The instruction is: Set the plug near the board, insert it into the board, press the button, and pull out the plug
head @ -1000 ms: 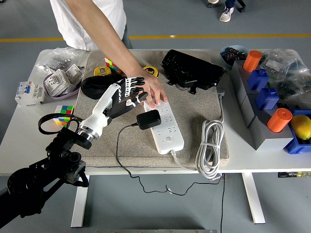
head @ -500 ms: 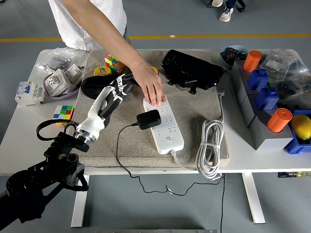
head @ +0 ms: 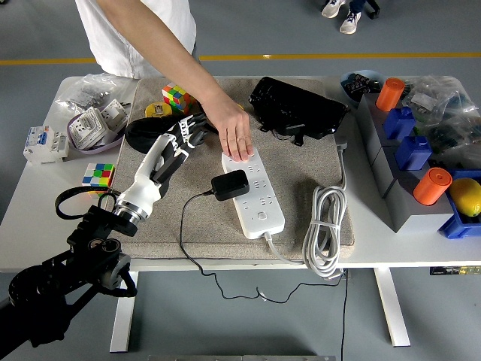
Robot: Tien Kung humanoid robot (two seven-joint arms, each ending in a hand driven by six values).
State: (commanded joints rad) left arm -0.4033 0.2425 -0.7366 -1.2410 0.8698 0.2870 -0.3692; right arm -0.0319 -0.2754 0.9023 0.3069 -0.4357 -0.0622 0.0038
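Note:
A white power strip (head: 255, 197) lies on the grey mat, running from far left to near right. The black plug adapter (head: 230, 185) sits against the strip's left side at mid-length, its thin black cable trailing off the table's front edge. I cannot tell whether it is seated in a socket. My left hand (head: 188, 132) hovers to the far left of the plug, apart from it, fingers relaxed and holding nothing. A person's hand (head: 236, 140) presses flat on the strip's far end.
Coiled white cable (head: 325, 222) lies right of the strip. A black pouch (head: 294, 109) and a Rubik's cube (head: 176, 98) sit at the mat's far side, another cube (head: 98, 175) to the left. Grey boxes with blue and orange pieces (head: 409, 162) fill the right.
My left hand has drawn back from the plug toward the far left. The person's hand has stayed on the strip's far end. The plug has not moved.

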